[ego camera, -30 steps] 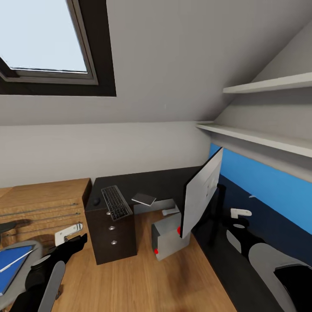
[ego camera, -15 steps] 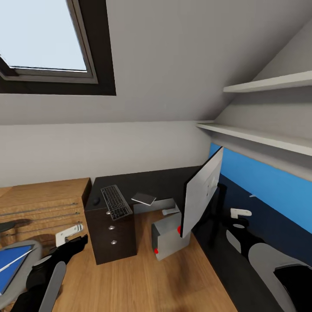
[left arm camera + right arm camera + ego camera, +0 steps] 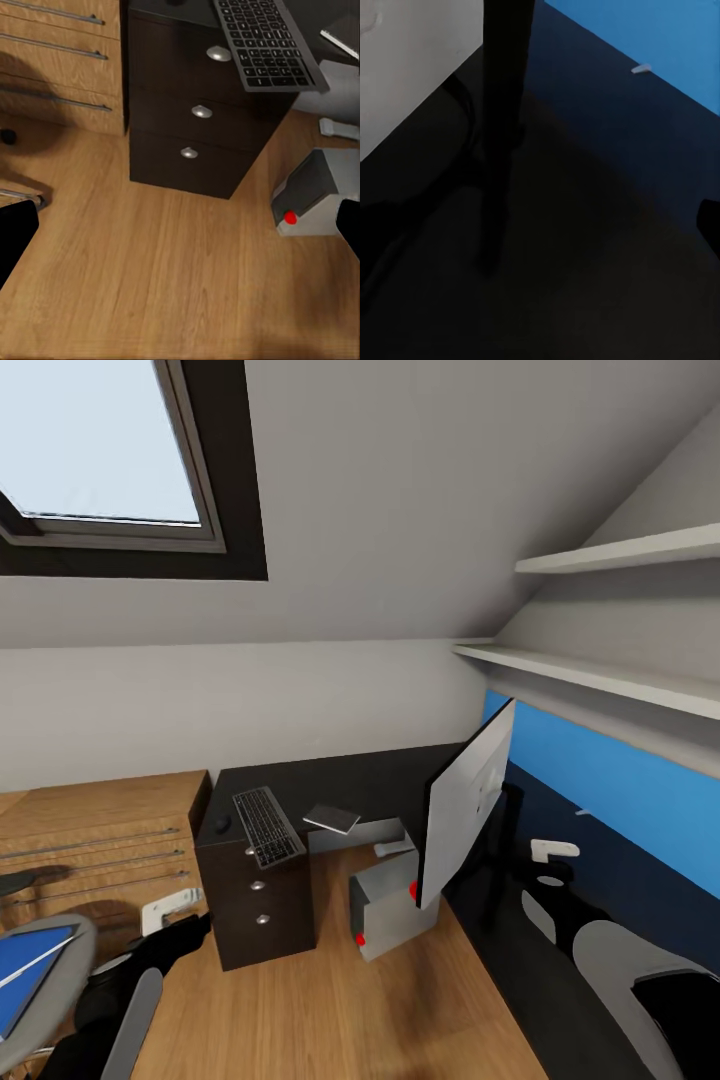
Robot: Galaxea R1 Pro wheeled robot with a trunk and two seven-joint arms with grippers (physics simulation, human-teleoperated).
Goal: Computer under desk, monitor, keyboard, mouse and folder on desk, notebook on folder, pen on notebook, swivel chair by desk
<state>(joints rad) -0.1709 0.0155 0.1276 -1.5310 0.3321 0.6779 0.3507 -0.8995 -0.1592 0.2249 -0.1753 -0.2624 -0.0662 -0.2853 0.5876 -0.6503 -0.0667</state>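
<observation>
The black desk (image 3: 375, 780) bears the keyboard (image 3: 268, 827) (image 3: 262, 41), with the mouse (image 3: 221, 825) left of it and a flat grey notebook (image 3: 331, 819) to its right. On the desk's right wing stands the monitor (image 3: 465, 815), its post (image 3: 502, 112) close to my open right gripper (image 3: 553, 852). The pen (image 3: 583, 813) (image 3: 641, 68) lies by the blue wall. Under the desk sits the computer (image 3: 385, 910) (image 3: 315, 195). My left gripper (image 3: 185, 932) (image 3: 180, 232) hangs open above the floor before the drawers (image 3: 199, 112). The folder (image 3: 30, 970) rests on the swivel chair (image 3: 75, 945).
A light wooden drawer cabinet (image 3: 100, 830) stands left of the desk. A small white cylinder (image 3: 392, 849) lies behind the computer. Two shelves (image 3: 600, 680) run along the right wall above the desk. Wooden floor (image 3: 150, 285) spreads between the chair and the drawers.
My left gripper has moved a little right and down, toward the desk drawers. The chair with the folder has slid slightly left in the view. The right arm has not moved.
</observation>
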